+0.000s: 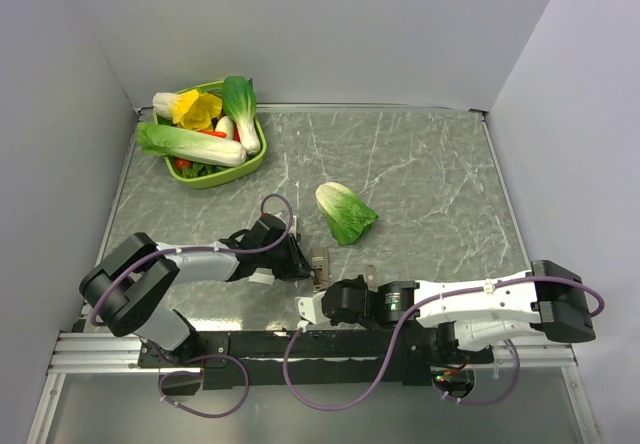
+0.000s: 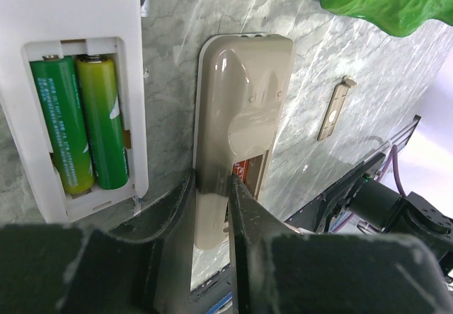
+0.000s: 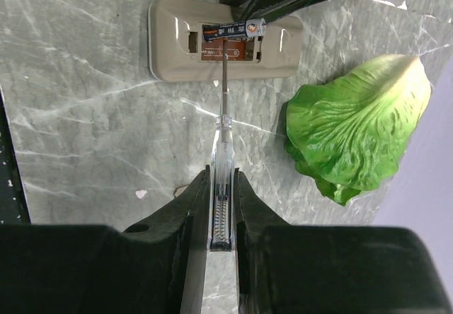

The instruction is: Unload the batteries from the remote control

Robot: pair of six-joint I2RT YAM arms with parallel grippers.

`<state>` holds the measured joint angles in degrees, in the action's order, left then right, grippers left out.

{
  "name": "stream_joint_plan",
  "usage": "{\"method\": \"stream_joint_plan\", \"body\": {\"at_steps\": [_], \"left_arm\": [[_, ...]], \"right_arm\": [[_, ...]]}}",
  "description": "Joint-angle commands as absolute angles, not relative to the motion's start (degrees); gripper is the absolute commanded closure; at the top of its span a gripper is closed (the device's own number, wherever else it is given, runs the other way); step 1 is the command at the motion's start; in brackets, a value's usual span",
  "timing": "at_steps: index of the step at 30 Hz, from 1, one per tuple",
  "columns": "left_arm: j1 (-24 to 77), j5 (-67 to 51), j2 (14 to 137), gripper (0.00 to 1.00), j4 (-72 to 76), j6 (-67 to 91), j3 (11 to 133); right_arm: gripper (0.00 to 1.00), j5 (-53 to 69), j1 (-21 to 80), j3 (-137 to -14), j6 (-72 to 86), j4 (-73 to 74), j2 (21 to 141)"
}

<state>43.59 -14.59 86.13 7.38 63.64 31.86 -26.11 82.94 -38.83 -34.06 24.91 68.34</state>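
Note:
My left gripper [image 2: 212, 179] is shut on the cream-white remote control [image 2: 244, 95] and holds it on its long edge on the table. In the right wrist view the remote [image 3: 170, 45] shows its open battery bay, with a dark battery [image 3: 230, 29] tilted up out of it. My right gripper [image 3: 221, 176] is shut on a clear-handled screwdriver [image 3: 221, 144], whose tip touches the bay under that battery. In the top view both grippers, left [image 1: 297, 264] and right [image 1: 328, 302], meet at the remote [image 1: 320, 264].
A second white remote [image 2: 71, 80] lies just left of the held one, its bay open with two green batteries [image 2: 85, 123]. A small cover strip [image 2: 335, 109] lies to the right. A cabbage [image 1: 345, 212] lies behind. A green bowl [image 1: 250, 159] of vegetables stands far left.

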Motion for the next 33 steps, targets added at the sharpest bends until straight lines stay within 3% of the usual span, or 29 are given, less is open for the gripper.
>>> {"method": "stream_joint_plan", "body": {"at_steps": [1,33], "left_arm": [[44.1,-11.7,87.1,0.98,8.0,63.1,33.2],[44.1,-12.0,87.0,0.98,8.7,63.5,32.8]], "right_arm": [[1.00,-24.3,84.6,-40.5,-32.8,20.9,66.4],[1.00,-27.2,88.1,-43.6,-31.6,22.4,67.4]]}}
